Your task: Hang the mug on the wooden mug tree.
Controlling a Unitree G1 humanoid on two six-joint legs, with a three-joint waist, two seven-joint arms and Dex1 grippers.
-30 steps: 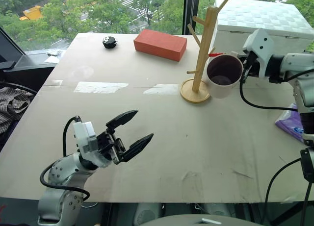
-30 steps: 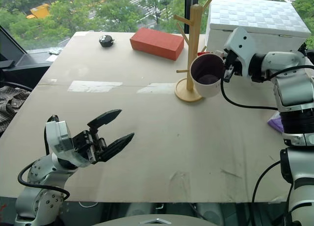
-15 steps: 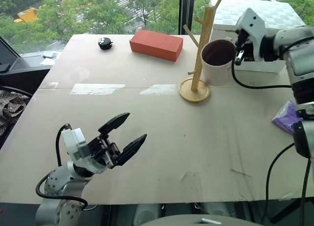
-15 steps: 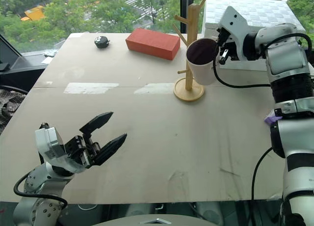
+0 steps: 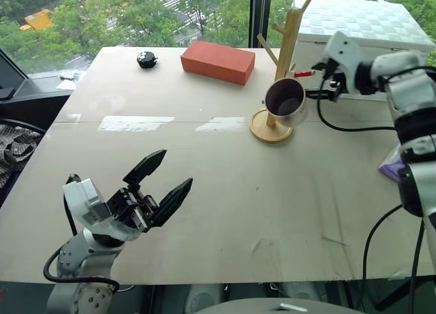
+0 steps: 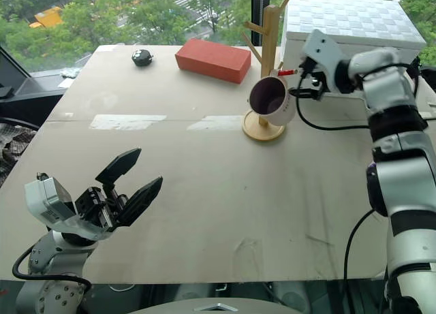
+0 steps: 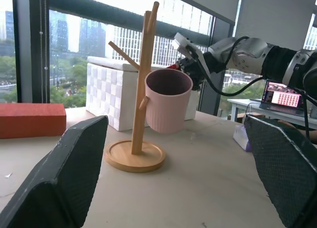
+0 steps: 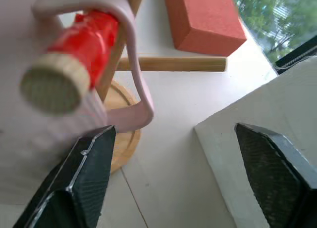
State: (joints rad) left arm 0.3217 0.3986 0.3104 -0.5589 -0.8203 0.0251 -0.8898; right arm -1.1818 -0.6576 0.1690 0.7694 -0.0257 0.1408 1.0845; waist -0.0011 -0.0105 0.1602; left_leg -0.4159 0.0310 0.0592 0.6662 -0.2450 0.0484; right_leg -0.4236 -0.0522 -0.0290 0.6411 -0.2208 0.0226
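On red peg: mug hangs, no legible writing.

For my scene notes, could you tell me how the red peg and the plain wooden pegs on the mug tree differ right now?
The red peg runs through the handle of the mug; the plain wooden pegs carry nothing. The red peg is painted red with a bare wood tip; the others are pale wood throughout. All branch from the wooden mug tree.

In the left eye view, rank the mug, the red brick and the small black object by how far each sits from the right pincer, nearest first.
1. The mug: hanging on the wooden mug tree, just left of the right pincer.
2. The red brick: beyond the tree, toward the window.
3. The small black object: farthest left along the table's far edge.
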